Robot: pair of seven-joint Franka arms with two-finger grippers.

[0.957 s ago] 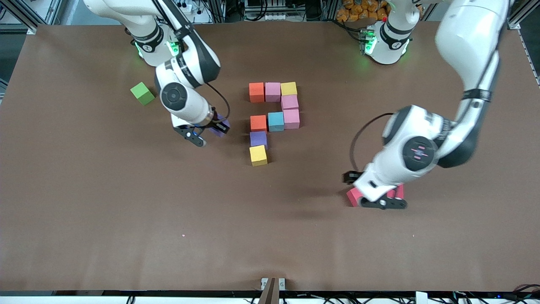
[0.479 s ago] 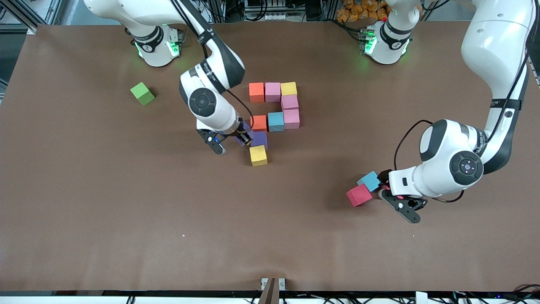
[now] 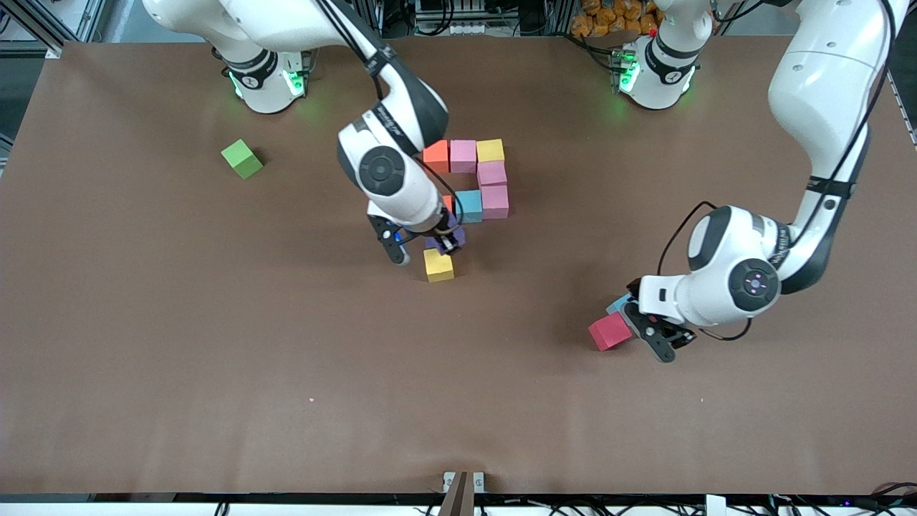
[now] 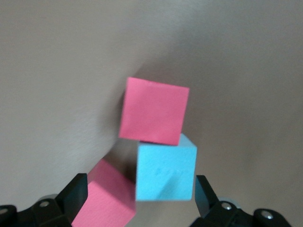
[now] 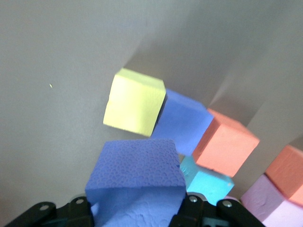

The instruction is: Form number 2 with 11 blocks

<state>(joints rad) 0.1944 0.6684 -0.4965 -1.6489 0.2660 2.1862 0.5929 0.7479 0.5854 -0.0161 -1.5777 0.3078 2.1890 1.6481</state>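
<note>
the "2" is partly built mid-table: nine blocks down, namely two orange, three pink, one yellow in the top run and one yellow at the tail, one blue, one purple. the right gripper is clenched on the second purple cube, over the laid purple. the left gripper, fingers released, straddles the light blue cube between two crimson cubes. judged two left to place. green cube sits unused.

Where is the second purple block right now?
The purple block is clamped in the right gripper, up over the figure's lower stem, above the purple cube beside the yellow cube.
</note>
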